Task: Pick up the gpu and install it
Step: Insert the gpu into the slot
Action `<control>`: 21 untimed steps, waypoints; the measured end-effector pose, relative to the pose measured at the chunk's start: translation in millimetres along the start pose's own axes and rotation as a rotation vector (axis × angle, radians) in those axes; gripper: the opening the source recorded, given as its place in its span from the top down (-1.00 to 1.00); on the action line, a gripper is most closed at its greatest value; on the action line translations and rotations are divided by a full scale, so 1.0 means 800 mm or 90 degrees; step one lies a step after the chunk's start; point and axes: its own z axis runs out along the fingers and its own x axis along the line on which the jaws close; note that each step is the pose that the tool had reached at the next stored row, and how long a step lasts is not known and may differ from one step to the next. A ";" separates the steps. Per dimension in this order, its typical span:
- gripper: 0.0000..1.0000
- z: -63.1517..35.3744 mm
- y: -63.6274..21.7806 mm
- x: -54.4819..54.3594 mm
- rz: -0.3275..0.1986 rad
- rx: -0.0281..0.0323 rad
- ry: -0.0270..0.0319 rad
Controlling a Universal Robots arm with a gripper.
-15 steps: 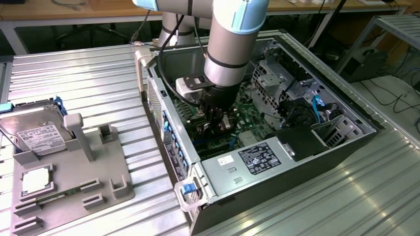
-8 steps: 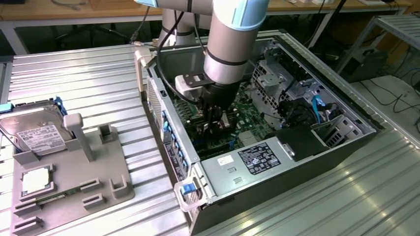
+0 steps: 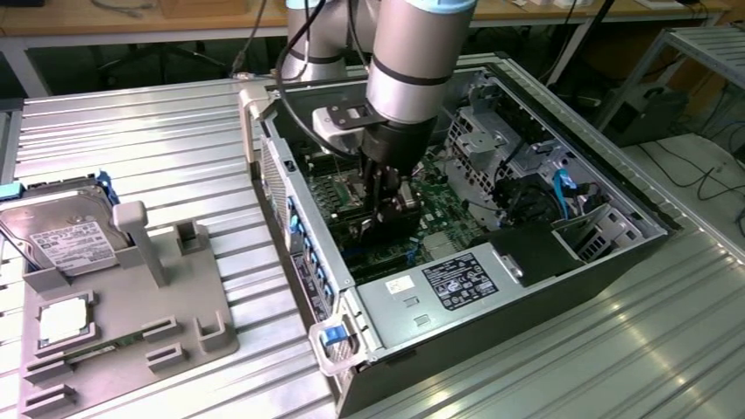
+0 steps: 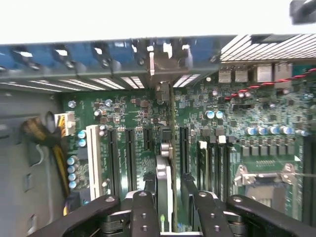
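Exterior view: arm reaching down into the open metal case, gripper low over the green motherboard. Grey moulded tray on the exterior view's left, carrying a silver hard drive and a square CPU chip.

Wrist view: gpu seen edge-on, thin, standing upright in a motherboard slot, bracket against the rear wall beneath blue plastic latches. Black bolted fingers either side of the card. Jaws apart, with a narrow gap visible on one side.
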 end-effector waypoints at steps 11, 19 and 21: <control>0.79 -0.009 0.000 0.000 0.000 0.0009 -0.0002; 0.79 -0.015 0.004 0.000 -0.001 0.0009 -0.0001; 0.79 -0.015 0.004 0.000 -0.001 0.0009 -0.0002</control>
